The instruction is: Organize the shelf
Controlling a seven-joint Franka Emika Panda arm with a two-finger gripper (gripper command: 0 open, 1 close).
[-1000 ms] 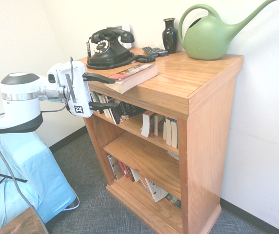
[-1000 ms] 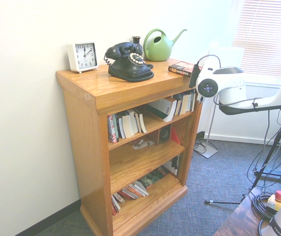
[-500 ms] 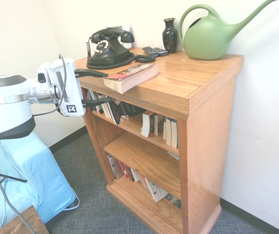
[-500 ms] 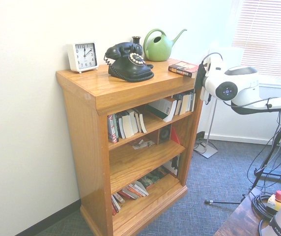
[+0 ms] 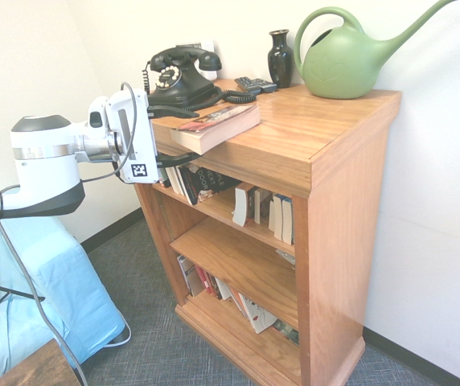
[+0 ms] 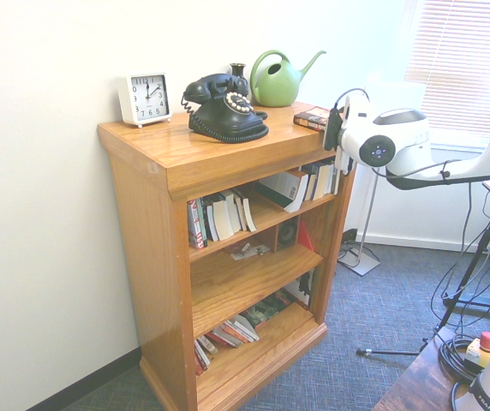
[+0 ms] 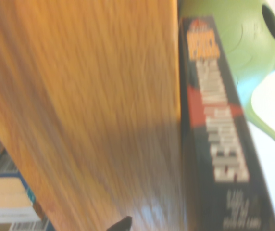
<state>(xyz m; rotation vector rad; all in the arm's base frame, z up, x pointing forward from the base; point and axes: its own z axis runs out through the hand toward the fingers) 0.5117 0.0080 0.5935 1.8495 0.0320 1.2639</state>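
Shelf (image 5: 294, 153) top carries a paperback book (image 5: 214, 126); end effector (image 5: 175, 137), fingers apart, straddles its nine-o'clock end; next, clamping it.

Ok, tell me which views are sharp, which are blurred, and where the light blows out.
Wrist view: soft, the book spine's print smeared and unreadable. First exterior view: sharp, evenly lit, the wall washed pale. Second exterior view: sharp, but the window blinds are overexposed; the shelf top catches some glare.

Claw (image 5: 170, 135) moved back in toward shelf (image 5: 294, 153), open fingers now bracketing book (image 5: 210, 126) and top edge.
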